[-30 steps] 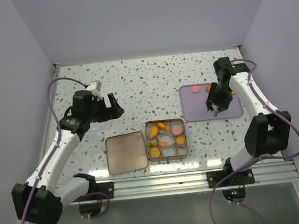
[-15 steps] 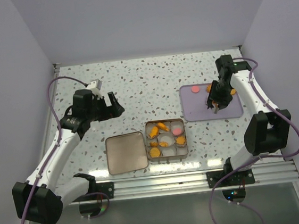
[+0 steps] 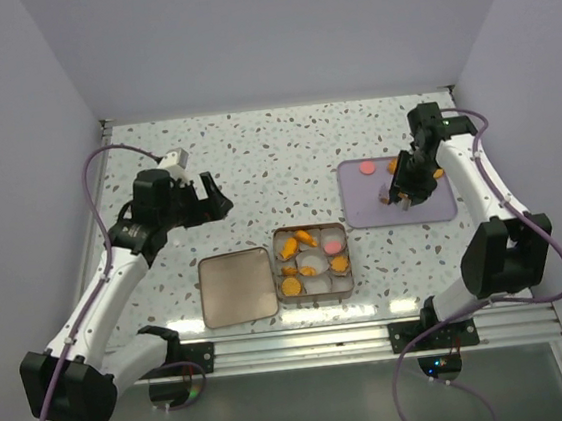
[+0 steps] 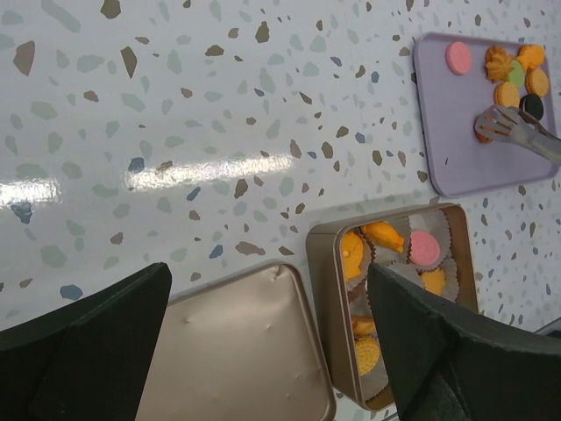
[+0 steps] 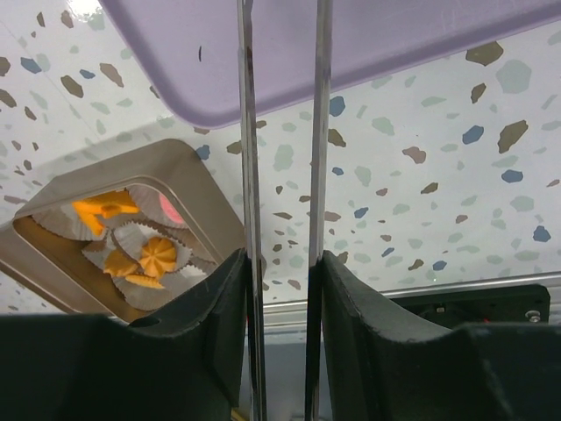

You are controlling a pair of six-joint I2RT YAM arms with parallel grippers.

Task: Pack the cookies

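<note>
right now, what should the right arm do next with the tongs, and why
Probably lift the tongs straight up off the purple tray. In the left wrist view their tips seem to pinch an orange cookie there, though I cannot be sure of the grip, and the open tin has empty paper cups waiting.

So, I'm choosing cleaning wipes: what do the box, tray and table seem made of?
Box: likely thin metal, satin gold; its lid shows soft sheen and a dent. Tray: probably matte plastic, even lilac, rounded corners. Table: glossy speckled top with bright glare; laminate or stone, cannot tell.
</note>
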